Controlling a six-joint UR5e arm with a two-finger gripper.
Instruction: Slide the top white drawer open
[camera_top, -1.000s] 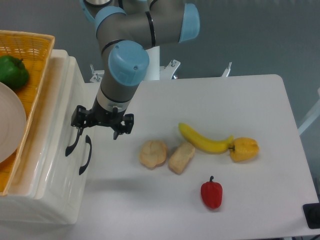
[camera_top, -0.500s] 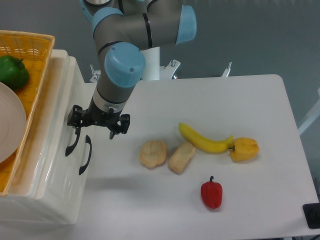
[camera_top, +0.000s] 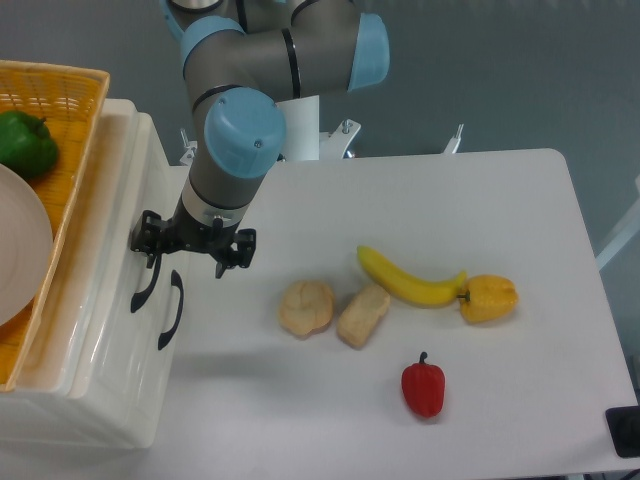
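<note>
The white cabinet (camera_top: 95, 400) stands at the table's left edge, seen from above. The top white drawer (camera_top: 118, 300) sits flush in it. Its curved black handle (camera_top: 145, 288) lies just left of the lower drawer's handle (camera_top: 172, 310). My gripper (camera_top: 188, 262) hangs right at the cabinet front with its fingers spread wide, so it is open. The left finger (camera_top: 150, 245) is at the upper end of the top handle, and the right finger (camera_top: 234, 252) is out over the table. Nothing is held between them.
A yellow wicker basket (camera_top: 85, 120) on top of the cabinet holds a green pepper (camera_top: 25, 143) and a plate (camera_top: 18, 250). On the table lie two bread pieces (camera_top: 308, 306), a banana (camera_top: 408, 282), a yellow pepper (camera_top: 488, 298) and a red pepper (camera_top: 423, 387).
The gripper has shifted a little to the left, toward the cabinet front and the top handle. It has stayed open, and the drawer has not moved.
</note>
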